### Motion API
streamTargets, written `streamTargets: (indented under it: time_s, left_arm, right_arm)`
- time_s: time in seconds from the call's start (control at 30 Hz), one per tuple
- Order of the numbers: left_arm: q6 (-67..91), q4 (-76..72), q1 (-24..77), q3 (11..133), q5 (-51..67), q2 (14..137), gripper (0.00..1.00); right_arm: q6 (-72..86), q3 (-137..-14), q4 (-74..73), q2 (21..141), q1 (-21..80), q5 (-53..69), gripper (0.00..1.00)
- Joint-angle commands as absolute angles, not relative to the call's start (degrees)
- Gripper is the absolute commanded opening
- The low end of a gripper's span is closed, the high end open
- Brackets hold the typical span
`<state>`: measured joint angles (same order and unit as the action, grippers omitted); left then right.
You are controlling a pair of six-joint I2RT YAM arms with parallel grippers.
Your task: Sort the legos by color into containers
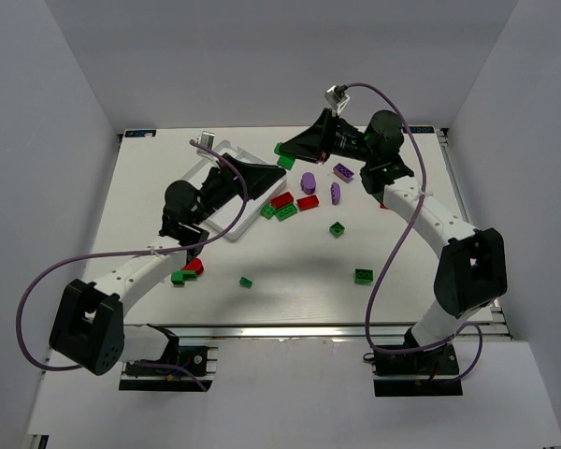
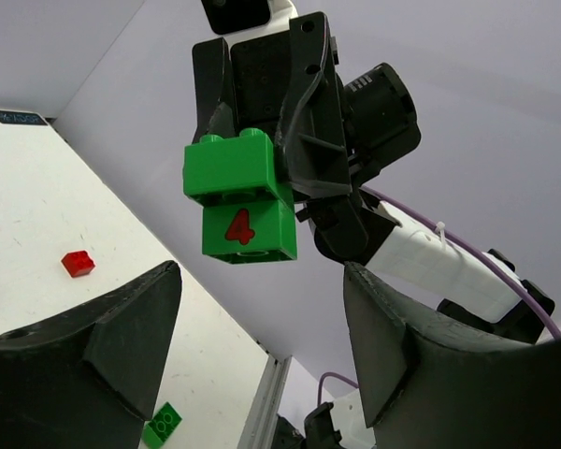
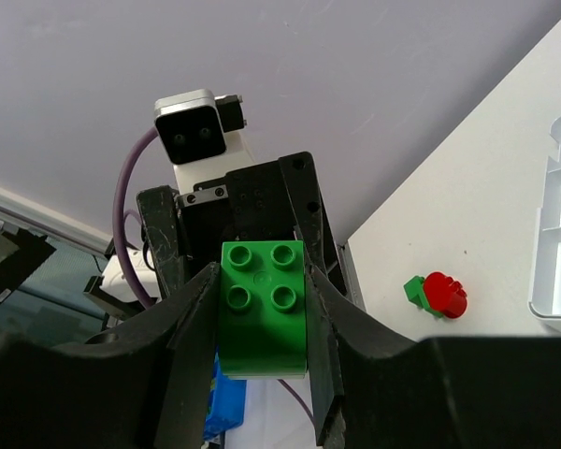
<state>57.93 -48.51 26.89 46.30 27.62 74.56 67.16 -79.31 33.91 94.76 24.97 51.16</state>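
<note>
Green stack of two legos (image 2: 241, 201), the lower one marked with a red 4, is clamped in the right gripper (image 3: 262, 290), raised off the table (image 1: 290, 299). Left gripper (image 2: 262, 281) faces it, jaws wide, gripping nothing. White tray (image 3: 553, 281) sits by the left arm. Red, purple and green loose legos (image 1: 281, 199) lie scattered on the table.

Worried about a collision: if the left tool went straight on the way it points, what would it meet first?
Likely the stacked green bricks clamped in the right tool, which faces the open left tool. Nothing shows between them, though depth is unclear.
</note>
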Motion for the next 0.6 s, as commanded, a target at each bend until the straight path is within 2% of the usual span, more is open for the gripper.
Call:
streamTargets:
  time_s: [0.0,0.17,0.3,0.57]
  left_arm:
    - [58.35,-50.62,27.25,47.02,27.25,74.88,0.80]
    - [59.33,-51.59,27.25,48.34,28.30,76.46,0.79]
    - [59.41,-51.42,27.25,48.52,28.39,76.73,0.74]
    - [61.96,-55.45,27.25,48.25,29.44,78.04,0.52]
  right_arm:
    - [67.41,-78.05,37.44,91.50,25.75,51.68,0.00]
    - [67.50,-77.87,37.44,91.67,26.19,51.59,0.00]
    - [67.41,-78.22,37.62,91.93,26.28,51.59,0.00]
    - [67.33,-76.73,37.97,91.85,26.46,51.86,0.00]
